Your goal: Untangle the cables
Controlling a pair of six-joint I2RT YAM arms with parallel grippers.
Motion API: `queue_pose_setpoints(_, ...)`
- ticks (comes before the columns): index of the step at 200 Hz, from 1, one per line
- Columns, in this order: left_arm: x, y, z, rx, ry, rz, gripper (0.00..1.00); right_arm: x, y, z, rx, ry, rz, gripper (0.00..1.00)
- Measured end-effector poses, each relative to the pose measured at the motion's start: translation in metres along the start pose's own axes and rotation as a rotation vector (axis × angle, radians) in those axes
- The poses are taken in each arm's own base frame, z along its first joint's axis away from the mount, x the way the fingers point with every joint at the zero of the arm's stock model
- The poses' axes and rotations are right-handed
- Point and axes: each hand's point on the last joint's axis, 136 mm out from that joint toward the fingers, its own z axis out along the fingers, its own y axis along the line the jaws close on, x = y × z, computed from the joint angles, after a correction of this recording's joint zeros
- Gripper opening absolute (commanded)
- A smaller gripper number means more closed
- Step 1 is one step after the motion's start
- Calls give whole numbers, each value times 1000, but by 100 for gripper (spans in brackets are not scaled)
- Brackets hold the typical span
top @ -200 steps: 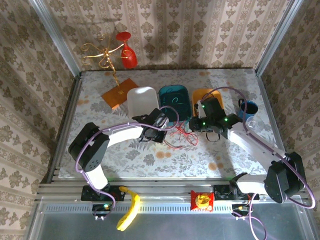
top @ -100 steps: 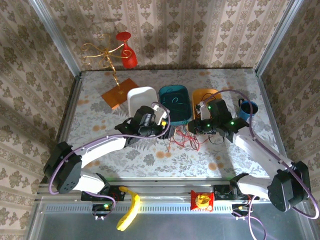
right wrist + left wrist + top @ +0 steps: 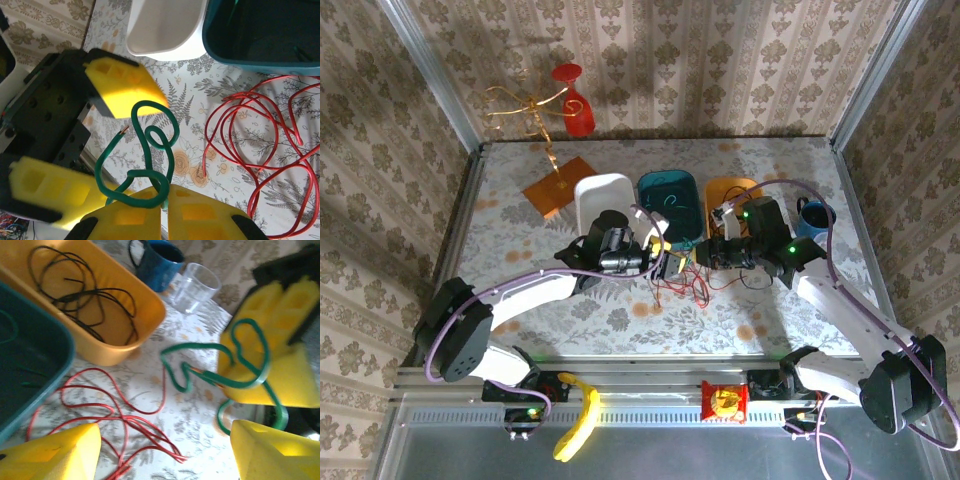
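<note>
Change: L gripper [image 3: 162, 452] pads, nearly together a sec ago, are now standing wide apart. L arm has also been swinging in toward R gripper [image 3: 164, 200]. R is staying clamped on the green cable [image 3: 150, 103], pinching a bend of it betw. its pads. The rest of the cable is looping up in the air betw. L's open pads, bare copper tip showing.

Red cable [image 3: 134, 421] is lying in loose loops on the tabletop near the teal bin. It is apart from green, as far as I can tell.

Judgement: green is looking freed from red. L is prob. lining up for a regrasp or hand-over, w/ binning still to do.

Containers:
- Orange bin [image 3: 115, 352]: holding the black cable [image 3: 85, 292], coiled loosely.
- Teal bin [image 3: 260, 30]: a green strand is faintly showing inside.
- White bin [image 3: 170, 20]: nothing showing in the part visible.
- Blue mug [image 3: 157, 265] and clear cup [image 3: 197, 287]: sitting beside the orange bin; contents can't tell.
</note>
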Motion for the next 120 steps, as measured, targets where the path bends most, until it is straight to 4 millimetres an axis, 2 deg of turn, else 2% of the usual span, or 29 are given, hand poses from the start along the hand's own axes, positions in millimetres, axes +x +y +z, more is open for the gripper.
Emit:
queue_pose_setpoints(23, 4, -11, 0, 62, 20, -1, 63, -1, -2, 0, 11, -6, 11, 12)
queue_pose_setpoints(62, -2, -24, -1, 128, 26, 7, 63, -6, -1, 0, 15, -16, 24, 12)
queue_pose_setpoints(94, -10, -22, 5, 127, 17, 12, 62, -12, 1, 0, 7, -30, 30, 12)
queue_pose_setpoints(120, -8, -8, 13, 77, 17, -7, 41, -14, 3, 0, 1, -37, 33, 12)
